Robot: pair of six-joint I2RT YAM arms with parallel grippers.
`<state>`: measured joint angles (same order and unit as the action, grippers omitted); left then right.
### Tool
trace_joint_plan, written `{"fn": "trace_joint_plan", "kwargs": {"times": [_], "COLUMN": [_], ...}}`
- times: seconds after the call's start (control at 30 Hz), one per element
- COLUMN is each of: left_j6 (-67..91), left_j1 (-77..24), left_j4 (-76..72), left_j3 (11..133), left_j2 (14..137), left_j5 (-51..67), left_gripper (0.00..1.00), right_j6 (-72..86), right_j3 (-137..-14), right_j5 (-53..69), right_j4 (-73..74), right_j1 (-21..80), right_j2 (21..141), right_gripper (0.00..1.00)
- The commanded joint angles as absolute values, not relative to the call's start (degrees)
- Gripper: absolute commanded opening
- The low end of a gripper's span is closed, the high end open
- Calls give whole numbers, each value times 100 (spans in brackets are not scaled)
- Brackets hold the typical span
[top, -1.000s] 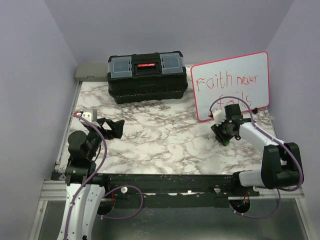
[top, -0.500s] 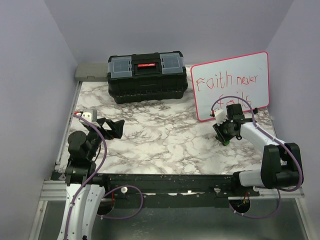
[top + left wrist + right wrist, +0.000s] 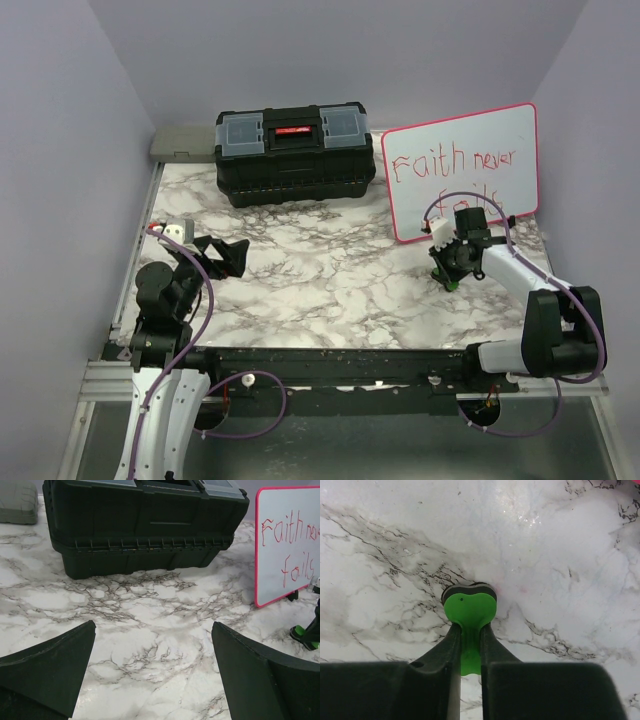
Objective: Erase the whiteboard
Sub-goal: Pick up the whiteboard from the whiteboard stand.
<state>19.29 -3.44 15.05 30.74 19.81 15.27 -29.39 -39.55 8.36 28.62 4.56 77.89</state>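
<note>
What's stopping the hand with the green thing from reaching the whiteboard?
Nothing visible. The right gripper, shut on a green eraser, sits just in front of the whiteboard, with only bare marble table between them. The black toolbox stands off to the left.

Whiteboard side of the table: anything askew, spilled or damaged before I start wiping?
Nothing looks spilled or damaged. The whiteboard stands upright, turned at an angle to the black toolbox rather than square with it, its red writing unwiped. The right gripper is shut on a green eraser, pointing at the marble tabletop.
</note>
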Motion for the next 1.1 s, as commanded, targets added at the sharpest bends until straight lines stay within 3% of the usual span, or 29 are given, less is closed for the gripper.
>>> {"fn": "trace_joint_plan", "kwargs": {"times": [0.0, 0.07, 0.3, 0.53, 0.87, 1.07], "left_j6": [2020, 2223, 4341, 4190, 4021, 4839], "left_j1": [-331, -373, -582, -2364, -3176, -3394], "left_j4": [1337, 1194, -712, -1546, -2790, -4289], "left_j3": [3088, 3076, 2582, 3227, 4485, 4852], "left_j2": [1989, 2091, 3017, 4949, 7708, 9000], "left_j5": [1862, 2156, 3418, 2411, 1817, 1536], "left_gripper": [99, 99, 99, 99, 99, 96], "right_j6": [-2944, -2996, -2584, -2366, -2295, -2265], "right_j3": [-3976, -4072, -4498, -4500, -4448, -4430], "right_j5": [1080, 1243, 1873, 2362, 2470, 2375], "right_j4": [3032, 3178, 3385, 3244, 3201, 3148], "right_j1": [394, 395, 393, 271, 152, 97], "right_j2": [7667, 7586, 7086, 6907, 6554, 6383], "right_gripper": [9, 4, 3, 3, 1, 1]}}
